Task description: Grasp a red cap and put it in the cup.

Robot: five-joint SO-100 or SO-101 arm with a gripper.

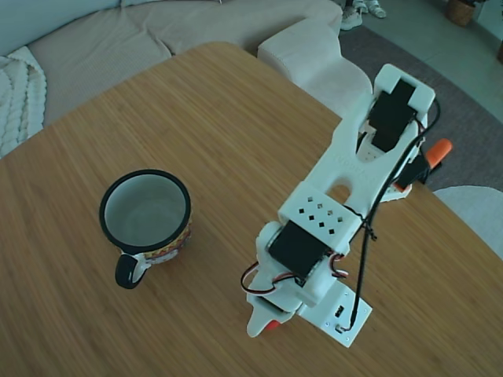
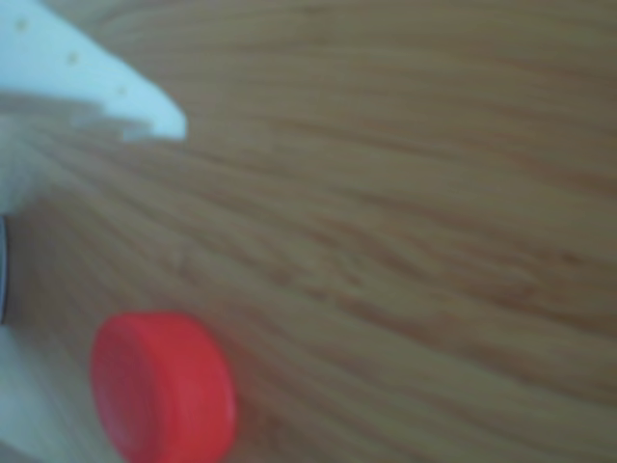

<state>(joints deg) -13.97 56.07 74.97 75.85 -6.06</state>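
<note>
The red cap [image 2: 164,388] lies flat on the wooden table, large and blurred at the lower left of the other view. In the fixed view only a sliver of the red cap [image 1: 272,324] peeks out under the white gripper [image 1: 266,320], which hangs low over it. One white finger [image 2: 96,82] shows at the top left of the close view, well apart from the cap, so the gripper looks open. The cup [image 1: 146,214], a white mug with a black rim and handle, stands upright and empty to the left of the gripper.
The wooden table [image 1: 196,110] is round-edged, with a beige sofa [image 1: 102,39] behind it. An orange part [image 1: 438,149] sticks out near the arm's base at the right edge. A black cable runs along the white arm [image 1: 346,181].
</note>
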